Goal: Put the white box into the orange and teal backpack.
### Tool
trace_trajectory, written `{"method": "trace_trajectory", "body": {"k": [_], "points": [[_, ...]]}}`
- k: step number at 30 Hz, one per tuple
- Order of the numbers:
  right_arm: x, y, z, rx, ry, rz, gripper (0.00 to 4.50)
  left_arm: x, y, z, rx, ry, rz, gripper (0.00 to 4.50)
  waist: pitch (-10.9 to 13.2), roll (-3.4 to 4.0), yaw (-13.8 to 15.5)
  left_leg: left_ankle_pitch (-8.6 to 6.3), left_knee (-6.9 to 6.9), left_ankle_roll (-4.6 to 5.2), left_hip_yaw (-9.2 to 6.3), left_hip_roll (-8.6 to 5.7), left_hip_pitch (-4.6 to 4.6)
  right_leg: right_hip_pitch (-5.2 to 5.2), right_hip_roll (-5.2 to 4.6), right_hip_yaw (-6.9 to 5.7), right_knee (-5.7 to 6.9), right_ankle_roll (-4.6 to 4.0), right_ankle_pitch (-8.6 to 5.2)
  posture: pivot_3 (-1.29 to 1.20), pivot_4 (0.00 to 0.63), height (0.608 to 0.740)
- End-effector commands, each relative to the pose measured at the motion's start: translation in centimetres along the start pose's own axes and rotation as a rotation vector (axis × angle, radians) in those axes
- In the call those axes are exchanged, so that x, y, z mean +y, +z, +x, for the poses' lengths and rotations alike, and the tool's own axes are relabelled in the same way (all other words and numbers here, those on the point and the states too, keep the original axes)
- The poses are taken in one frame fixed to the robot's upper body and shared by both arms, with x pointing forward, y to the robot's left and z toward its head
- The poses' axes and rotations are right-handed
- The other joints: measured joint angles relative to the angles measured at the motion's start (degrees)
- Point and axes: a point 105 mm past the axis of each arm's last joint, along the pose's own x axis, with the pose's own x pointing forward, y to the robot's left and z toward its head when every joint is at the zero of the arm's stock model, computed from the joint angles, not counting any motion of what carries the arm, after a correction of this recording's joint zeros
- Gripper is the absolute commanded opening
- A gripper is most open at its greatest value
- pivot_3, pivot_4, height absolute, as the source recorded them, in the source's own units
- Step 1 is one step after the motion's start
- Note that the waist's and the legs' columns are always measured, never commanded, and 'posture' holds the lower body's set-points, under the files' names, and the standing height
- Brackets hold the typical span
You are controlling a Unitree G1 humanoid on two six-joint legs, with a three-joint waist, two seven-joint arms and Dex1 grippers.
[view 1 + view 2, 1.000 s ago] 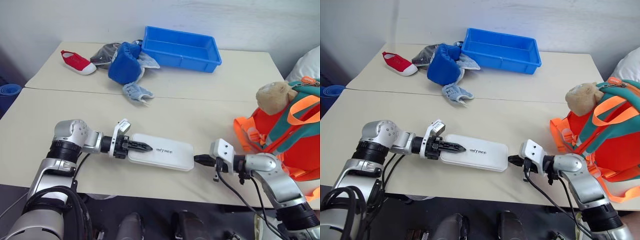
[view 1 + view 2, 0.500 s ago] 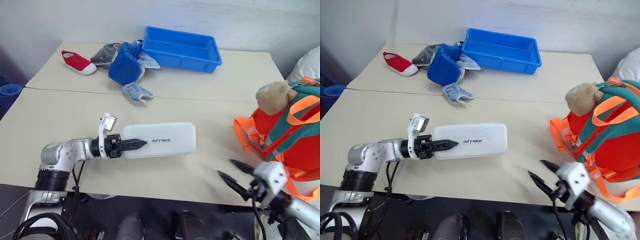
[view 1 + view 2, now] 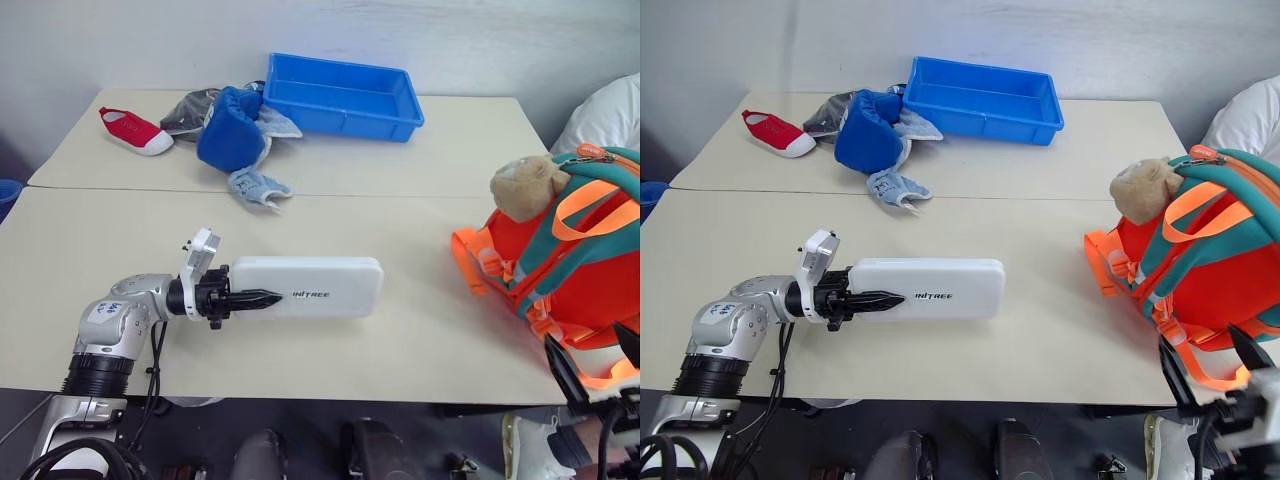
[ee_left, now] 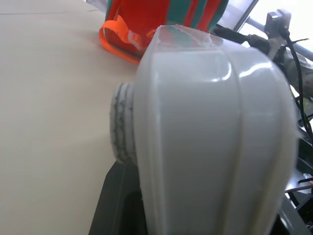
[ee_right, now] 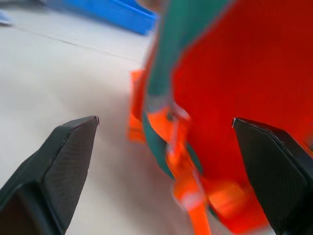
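- The left pincer (image 3: pixel 262 298) is clenched on the near short end of the white box (image 3: pixel 318 287); 1 black finger lies over the face with the dark lettering, and the other finger I cannot see.
- The box sticks out from this pincer as a level slab. Its long axis runs along the pincer's own line, toward the robot's right. It seems to be just above the surface (image 3: pixel 400 340), but whether its lower edge touches I cannot tell.
- In the left wrist view the box (image 4: pixel 205 132) is seen end-on and very close, and behind it appears a part of the orange and teal backpack (image 4: pixel 161 19).
- The right pincer (image 5: pixel 161 161) is released, with its 2 black fingers (image 5: pixel 58 156) spread wide and nothing between them. It is low at the near right corner, just beside the lower part of the backpack, and it faces the orange side of it.
- The backpack (image 3: pixel 1210 260) stands at the right edge of the surface, well apart from the free end of the box, with a tan plush toy (image 3: pixel 1145 188) at its upper part. Where its opening is, I cannot tell.
- The deciding relation, as I judge it: the backpack lies straight along the long axis of the box, to the right. So the left arm can carry the box end-first toward it, while the right arm is the nearer one for holding or opening the backpack.
- Far at the back, well apart from all this, are a blue tray (image 3: pixel 340 95), a blue fabric bundle (image 3: pixel 232 128) and a red shoe (image 3: pixel 128 130).
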Motion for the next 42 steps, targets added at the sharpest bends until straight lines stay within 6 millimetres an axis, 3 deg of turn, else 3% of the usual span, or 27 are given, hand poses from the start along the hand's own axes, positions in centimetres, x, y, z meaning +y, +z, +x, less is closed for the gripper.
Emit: {"method": "trace_trajectory", "body": {"k": [1, 3, 6, 8, 11, 14, 17, 20, 25, 27, 30, 36, 42], "points": [[-1.3, -0.8, 2.5, 0.022, 0.018, -0.005, 4.31, -0.8, 1.9, 0.0, -0.070, -0.036, 0.064, 1.24, 0.0, 0.04, 0.3, 0.01, 0.04, 0.02, 0.00, -0.01, -0.01, 0.00, 0.00, -0.01, 0.02, 0.01, 0.00, 0.00, 0.150, 0.740], [-2.2, -1.1, 3.6, 0.023, 0.019, -0.019, 3.87, -1.1, 2.2, 0.0, -0.086, -0.038, 0.067, 1.24, 0.0, 0.05, 1.0, 0.08, 0.02, -0.09, -0.02, -0.01, -0.04, -0.04, 0.06, -0.02, 0.02, 0.00, 0.00, 0.00, 0.150, 0.740], [-3.8, 0.1, 6.1, -0.046, 0.002, -0.013, 2.89, -1.8, 2.6, -0.4, -0.111, -0.034, 0.065, 1.24, 0.1, 0.13, 1.0, 0.18, 0.05, -0.25, -0.11, -0.01, -0.18, -0.07, 0.09, 0.00, -0.03, -0.01, -0.02, 0.00, 0.150, 0.740], [-2.9, 0.9, 7.6, -0.085, 0.089, -0.003, 2.16, -2.2, 2.7, -1.0, -0.128, -0.019, 0.059, 1.24, 0.1, 0.12, 0.9, 0.18, 0.09, -0.21, -0.06, -0.03, -0.19, -0.07, 0.07, 0.04, -0.04, 0.02, -0.01, 0.00, 0.150, 0.740], [0.3, 2.3, 9.9, -0.153, 0.283, 0.037, 1.04, -2.5, 3.1, -2.0, -0.159, 0.007, 0.056, 1.24, 0.1, 0.13, 0.4, 0.19, 0.08, -0.19, -0.05, 0.00, -0.14, -0.05, 0.09, 0.06, -0.01, 0.05, 0.00, 0.00, 0.150, 0.740], [3.5, 3.6, 10.8, -0.195, 0.467, 0.114, 0.10, -2.2, 3.5, -2.9, -0.186, 0.036, 0.053, 1.24, 0.1, 0.14, 0.4, 0.20, 0.05, -0.10, -0.09, 0.02, -0.08, -0.05, 0.12, 0.04, 0.08, 0.04, 0.01, 0.00, 0.150, 0.740], [8.2, 5.5, 10.3, -0.197, 0.744, 0.235, 0.04, -1.2, 3.4, -4.4, -0.187, 0.095, 0.038, 1.24, 0.1, 0.15, 0.5, 0.21, 0.05, -0.10, -0.12, 0.02, -0.08, -0.06, 0.12, 0.02, 0.12, 0.04, 0.01, 0.00, 0.150, 0.740], [11.6, 7.4, 8.3, -0.167, 0.953, 0.350, 0.04, -0.6, 3.6, -5.6, -0.185, 0.129, 0.034, 1.24, 0.1, 0.17, 0.5, 0.20, 0.01, -0.08, -0.13, 0.04, -0.12, -0.08, 0.10, 0.00, 0.07, 0.04, 0.00, 0.00, 0.150, 0.740], [14.6, 9.4, 3.4, -0.035, 1.184, 0.535, 0.04, 0.3, 3.4, -7.2, -0.172, 0.196, -0.027, 1.24, 0.1, 0.14, 0.8, 0.10, -0.01, 0.10, -0.28, 0.03, -0.28, -0.08, 0.02, -0.10, -0.11, 0.04, 0.00, 0.00, 0.150, 0.740], [14.7, 9.4, 2.0, 0.030, 1.209, 0.574, 0.04, 0.3, 3.3, -7.9, -0.158, 0.208, -0.020, 1.24, 0.1, 0.14, 0.9, 0.07, -0.05, 0.13, -0.40, 0.01, -0.34, -0.04, 0.02, -0.10, -0.25, 0.04, 0.00, 0.00, 0.150, 0.740], [13.0, 9.0, 0.8, 0.147, 1.162, 0.616, 0.04, -0.4, 4.7, -8.3, -0.191, 0.187, 0.018, 1.24, 0.2, 0.00, 0.9, 0.04, 0.00, 0.20, -0.46, -0.02, -0.40, 0.00, -0.01, -0.11, -0.34, 0.05, 0.00, 0.00, 0.150, 0.740], [8.8, 7.4, 2.1, 0.241, 0.991, 0.522, 0.04, -2.2, 6.4, -7.7, -0.265, 0.132, 0.049, 1.24, 0.2, -0.42, 0.9, 0.05, 0.08, 0.21, -0.59, -0.04, -0.35, 0.15, -0.02, -0.19, -0.34, 0.14, 0.06, 0.00, 0.150, 0.740], [9.6, 7.1, 3.3, 0.225, 1.000, 0.496, 0.04, -4.3, 8.9, -8.4, -0.398, 0.142, 0.102, 1.24, 0.3, -0.42, 0.7, 0.13, 0.03, 0.07, -0.60, 0.00, -0.33, 0.07, 0.04, -0.19, -0.24, 0.14, 0.06, 0.00, 0.150, 0.740]]}}
